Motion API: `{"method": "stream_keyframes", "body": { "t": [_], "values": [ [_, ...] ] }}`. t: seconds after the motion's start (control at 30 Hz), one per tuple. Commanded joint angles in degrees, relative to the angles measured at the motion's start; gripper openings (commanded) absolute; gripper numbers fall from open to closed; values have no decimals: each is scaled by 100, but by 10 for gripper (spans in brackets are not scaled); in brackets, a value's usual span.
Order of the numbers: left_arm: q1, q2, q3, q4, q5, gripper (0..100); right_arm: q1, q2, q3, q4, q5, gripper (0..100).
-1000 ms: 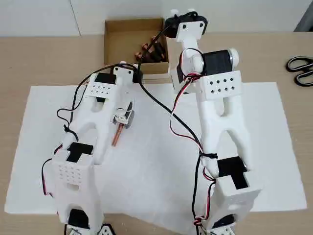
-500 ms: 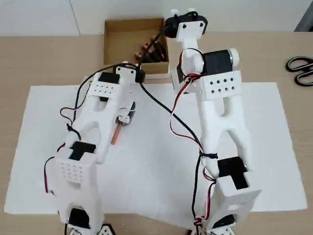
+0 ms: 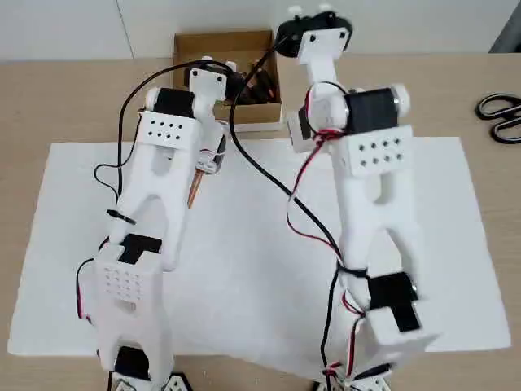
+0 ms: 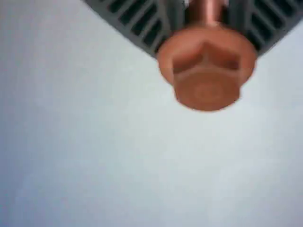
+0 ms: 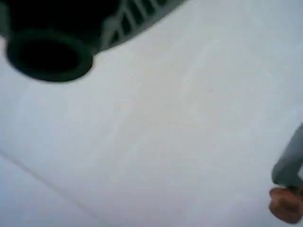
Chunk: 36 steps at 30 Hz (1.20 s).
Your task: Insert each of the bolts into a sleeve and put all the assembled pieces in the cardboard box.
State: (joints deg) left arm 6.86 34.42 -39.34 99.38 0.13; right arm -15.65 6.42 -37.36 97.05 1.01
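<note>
White paper (image 3: 260, 269) on the table (image 3: 49, 98), box (image 3: 199, 69) at its far edge.
Left gripper (image 3: 205, 165) clamps a copper bolt (image 4: 207, 71) above the paper; right gripper (image 5: 57, 33) pinches a black sleeve (image 5: 47, 54) nearby.

We see open white paper sheet (image 3: 244, 269) in front of the brown cardboard box (image 3: 194, 77), between the left white arm (image 3: 159, 167) and the right white arm (image 3: 370, 175); a black cable (image 3: 259, 163) slants across that gap.

The copper hex-headed bolt (image 4: 207, 71) pinched in my left tool (image 4: 207, 12) shows blurred, its shank cut by the frame edge. The black cylindrical sleeve (image 5: 47, 54) is a dark smear. My left arm (image 3: 175, 134) and a black cable (image 3: 259, 67) hide much inside the brown cardboard box (image 3: 220, 35).
</note>
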Motion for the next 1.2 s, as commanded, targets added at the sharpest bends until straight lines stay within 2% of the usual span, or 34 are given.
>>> {"method": "stream_keyframes", "body": {
  "t": [0.0,0.2,0.43,0.67,0.93,1.03,1.17],
  "values": [
    [-237,-97,-189,114,62,6,48,-1051,158,-84,9,8],
    [-615,-290,-31,123,62,6,48,-2835,1266,-365,44,10],
    [-571,-1389,919,114,53,6,84,-5385,4141,-1842,316,6],
    [-580,-2532,1710,105,53,6,716,-6607,6681,-2985,308,3],
    [-448,-3868,2923,105,53,6,620,-8418,8220,-3468,352,3],
    [-448,-4527,3169,97,105,6,593,-9033,9160,-4110,352,3],
    [-290,-5248,3231,97,563,6,576,-9798,10418,-4910,308,3]
  ]
}}
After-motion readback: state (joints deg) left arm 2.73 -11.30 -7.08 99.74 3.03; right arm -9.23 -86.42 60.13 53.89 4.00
